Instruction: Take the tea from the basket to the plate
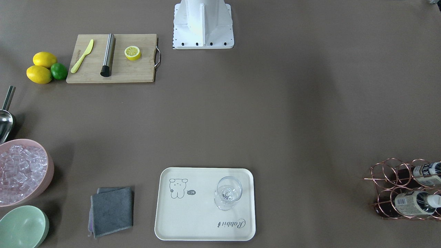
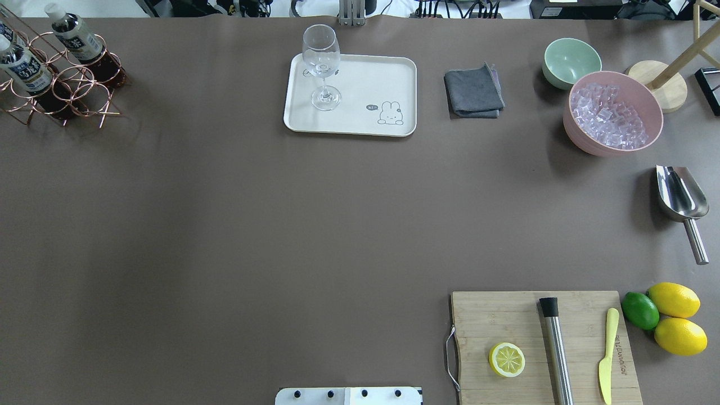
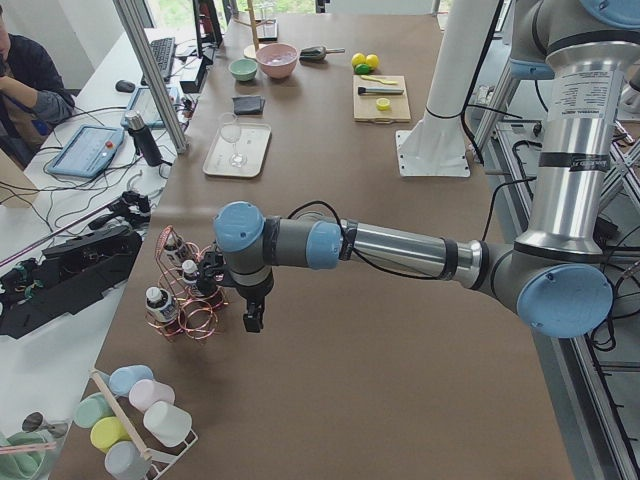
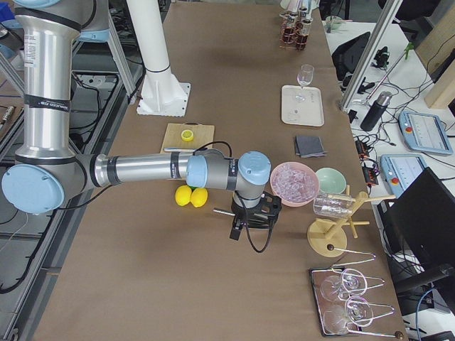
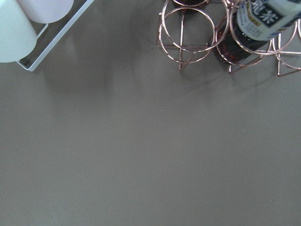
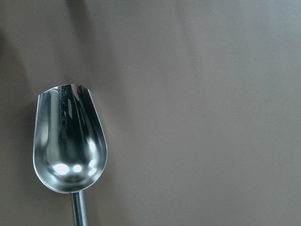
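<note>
A tea bottle (image 2: 26, 68) lies tilted in the ring cells of the basket (image 2: 76, 93), at the upper left of the overhead view. A second tea bottle (image 2: 79, 39) lies just beside it, and both point their white caps toward the upper left corner. From the table's left end, a third tea bottle (image 3: 160, 305) shows in the same basket. All three are in the wire carrier, well apart from the plate (image 2: 360, 125).

The plate sits at the top centre of the overhead view. A wine glass (image 2: 322, 64) stands upright on its left part and the line-drawn animal is on its right part.

The left gripper (image 3: 253, 320) hangs fingers-down near the basket, on its right side in that end view. It touches nothing, and I cannot tell how its jaws stand. Its wrist camera looks down on bare table, with the basket's rings along the top edge of the frame.

The right gripper (image 4: 237, 229) hovers over a steel scoop (image 2: 680, 197) at the right edge of the overhead view. Its jaws also cannot be judged.

To the right of the plate lie a grey cloth (image 2: 473, 93), a mint bowl (image 2: 571, 62) and a pink bowl of ice (image 2: 613, 112). A cutting board (image 2: 545, 315) sits at the lower right.
</note>
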Robot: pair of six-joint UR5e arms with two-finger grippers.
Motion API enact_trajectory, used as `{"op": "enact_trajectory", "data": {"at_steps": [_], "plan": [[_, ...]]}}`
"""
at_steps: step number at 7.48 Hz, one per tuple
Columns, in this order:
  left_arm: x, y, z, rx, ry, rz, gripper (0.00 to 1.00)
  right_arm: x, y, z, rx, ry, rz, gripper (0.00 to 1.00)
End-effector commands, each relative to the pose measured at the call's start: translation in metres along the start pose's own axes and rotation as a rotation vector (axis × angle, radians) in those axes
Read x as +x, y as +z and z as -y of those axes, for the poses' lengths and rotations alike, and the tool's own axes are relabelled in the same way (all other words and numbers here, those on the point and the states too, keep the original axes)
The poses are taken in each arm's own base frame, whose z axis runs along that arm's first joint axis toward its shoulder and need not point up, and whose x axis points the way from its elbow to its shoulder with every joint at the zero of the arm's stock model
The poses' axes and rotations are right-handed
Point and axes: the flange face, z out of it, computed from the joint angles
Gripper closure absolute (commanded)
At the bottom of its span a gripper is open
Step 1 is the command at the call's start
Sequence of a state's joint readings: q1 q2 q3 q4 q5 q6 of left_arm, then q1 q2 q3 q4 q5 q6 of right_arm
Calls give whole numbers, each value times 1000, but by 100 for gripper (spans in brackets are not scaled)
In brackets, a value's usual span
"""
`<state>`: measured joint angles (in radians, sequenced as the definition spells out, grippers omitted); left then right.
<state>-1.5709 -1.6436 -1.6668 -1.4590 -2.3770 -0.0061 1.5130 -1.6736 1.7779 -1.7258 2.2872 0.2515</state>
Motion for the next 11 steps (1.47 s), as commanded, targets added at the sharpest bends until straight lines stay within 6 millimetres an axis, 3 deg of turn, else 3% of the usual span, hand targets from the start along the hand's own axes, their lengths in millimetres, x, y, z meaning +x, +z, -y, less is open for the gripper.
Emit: {"op": "enact_trajectory", "data": {"at_steps": [1,3,5,6,7,9,11], "plan": [[31,-7,11,24,107,7,2,0,0,1,0,0,-2,0],[16,-3,0,1,638,87,2,-1,0,1,1,-1,0,0],[53,-10,41,3,913,126,2,1,1,0,-2,2,-1,0],[73,-4,65,-27,1158,138,2,1,1,0,-2,2,-2,0],[83,-9,94,-27,1281,139,2,2,1,0,-2,4,-2,0],[125,-42,130,-44,1354,154,2,2,1,0,-1,3,-3,0],[140,-67,130,-61,1395,151,2,2,1,0,-1,3,-3,0]]}}
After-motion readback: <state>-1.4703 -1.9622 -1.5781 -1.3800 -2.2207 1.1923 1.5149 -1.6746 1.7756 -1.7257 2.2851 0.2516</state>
